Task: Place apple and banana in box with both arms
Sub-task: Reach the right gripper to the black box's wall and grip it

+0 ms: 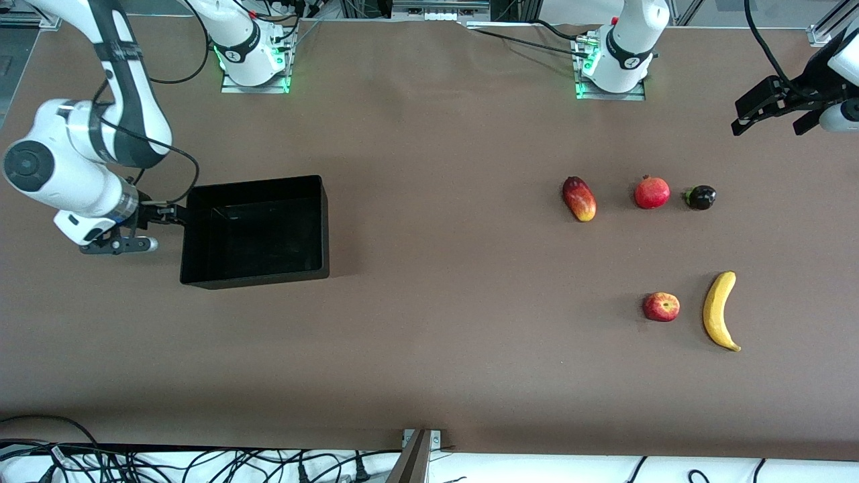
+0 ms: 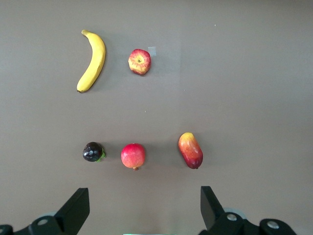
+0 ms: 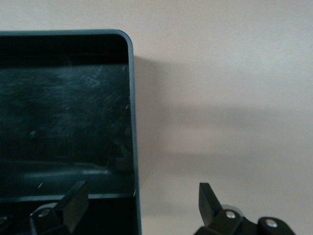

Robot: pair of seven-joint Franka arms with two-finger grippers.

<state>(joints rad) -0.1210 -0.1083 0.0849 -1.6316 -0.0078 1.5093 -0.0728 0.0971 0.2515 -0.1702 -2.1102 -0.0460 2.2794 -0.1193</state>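
Note:
The red, yellow-streaked apple (image 1: pixel 662 306) lies beside the long yellow banana (image 1: pixel 719 310) toward the left arm's end of the table. Both also show in the left wrist view, the apple (image 2: pixel 140 61) and the banana (image 2: pixel 93 61). The empty black box (image 1: pixel 255 278) sits toward the right arm's end. My right gripper (image 1: pixel 168 215) is open at the box's end wall (image 3: pixel 134 122) and still above it (image 3: pixel 143 188), with no finger inside the box. My left gripper (image 1: pixel 770 124) is open and empty, held high over the table's left-arm end (image 2: pixel 144 193).
A red-yellow mango (image 1: pixel 579 198), a round red fruit with a crown tip (image 1: pixel 652 192) and a small dark fruit (image 1: pixel 700 197) lie in a row farther from the front camera than the apple. Cables run along the table's near edge.

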